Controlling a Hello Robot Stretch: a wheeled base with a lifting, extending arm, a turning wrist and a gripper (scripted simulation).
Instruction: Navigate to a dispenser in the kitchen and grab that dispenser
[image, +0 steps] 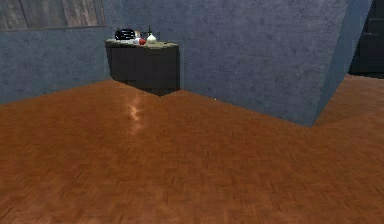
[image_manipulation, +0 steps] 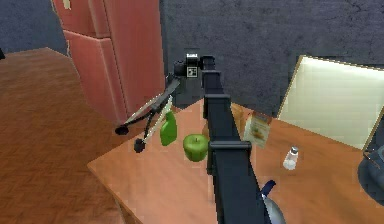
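Observation:
In the arm side view a small green bottle-shaped dispenser (image_manipulation: 168, 128) stands on a wooden table (image_manipulation: 160, 185), near its far left corner. My arm (image_manipulation: 225, 140) reaches out over the table. The gripper (image_manipulation: 130, 138) points down and left from its dark body, with its thin fingers (image_manipulation: 150, 125) just left of the green dispenser. I cannot tell whether it touches the dispenser or holds anything.
On the table also sit a green apple (image_manipulation: 195, 148), a small pale patterned thing (image_manipulation: 256, 130), a small white shaker (image_manipulation: 292, 157) and a dark kettle-like thing (image_manipulation: 272, 205). A red fridge (image_manipulation: 115, 50) stands beyond, a pale framed panel to the right. Ahead, a dark cabinet (image: 145, 65) stands against blue walls across open wooden floor (image: 180, 160).

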